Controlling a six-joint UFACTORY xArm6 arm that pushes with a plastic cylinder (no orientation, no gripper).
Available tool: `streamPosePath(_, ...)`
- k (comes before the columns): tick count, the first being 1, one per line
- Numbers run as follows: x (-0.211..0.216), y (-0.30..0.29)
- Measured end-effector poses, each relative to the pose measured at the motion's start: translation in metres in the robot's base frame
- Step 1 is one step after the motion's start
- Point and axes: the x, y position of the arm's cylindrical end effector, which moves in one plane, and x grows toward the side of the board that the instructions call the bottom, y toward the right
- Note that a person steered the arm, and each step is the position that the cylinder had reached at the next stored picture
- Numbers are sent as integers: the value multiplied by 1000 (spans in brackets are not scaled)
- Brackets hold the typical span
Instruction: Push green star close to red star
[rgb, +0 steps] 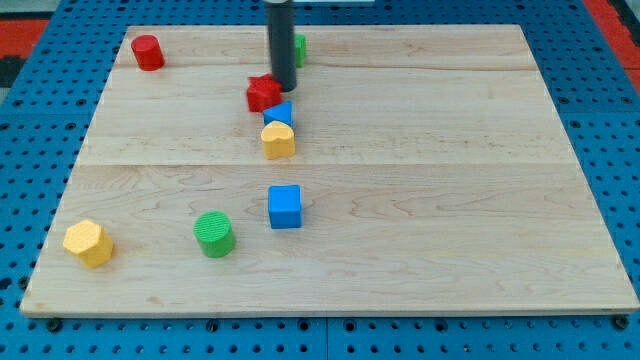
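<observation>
Wooden board (420, 150), my tip (285, 87) touching red star (263, 94), green star (299, 48) perhaps behind rod

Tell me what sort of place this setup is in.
Probably a robotics lab bench, not a home or workshop. A pale wooden board lies on a blue perforated base, small coloured blocks such as the red star are scattered on it, and a dark rod ends at my tip beside that star.

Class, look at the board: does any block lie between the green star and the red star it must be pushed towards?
No block does. Only my tip stands between them: the green star peeks out behind the rod at the view's top, the red star sits just left of the tip.
</observation>
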Motion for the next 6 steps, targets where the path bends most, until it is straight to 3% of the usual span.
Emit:
streamPosePath(1, -24, 38)
streamPosePath(2, -74, 113)
streamPosePath(3, -115, 79)
streamPosePath(4, -116, 21)
streamPosePath(5, -41, 24)
streamPosePath(6, -19, 37)
